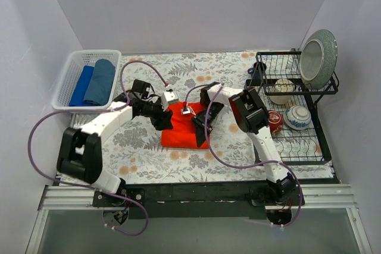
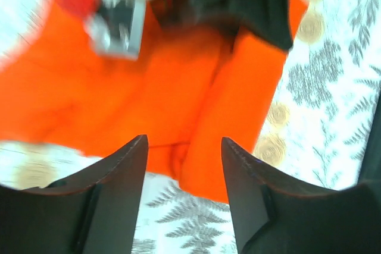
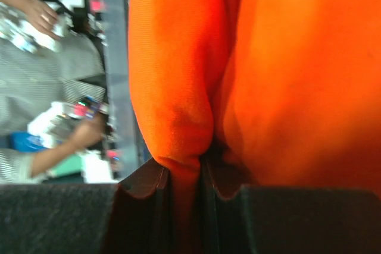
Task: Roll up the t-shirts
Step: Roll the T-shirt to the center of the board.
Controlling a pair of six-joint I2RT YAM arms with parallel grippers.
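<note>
Mid-table: orange-red t-shirt (image 1: 178,138) lies as a flat folded oblong on the floral tablecloth (image 1: 238,87), not yet a roll. Right gripper (image 3: 184,168) pinches a ridge of its cloth. Left gripper (image 2: 184,141) is spread over the shirt's edge, with nothing between the fingers. Farther back, left: white basket (image 1: 59,96) holds the royal blue t-shirt (image 1: 80,87) and dusty blue t-shirt (image 1: 101,81), both apparently rolled. My read: two done, one left.

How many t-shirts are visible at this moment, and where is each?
3. The orange-red t-shirt lies in the centre of the top view. The royal blue t-shirt and the dusty blue t-shirt sit side by side in the white basket at far left. More could be hidden beneath them.
</note>
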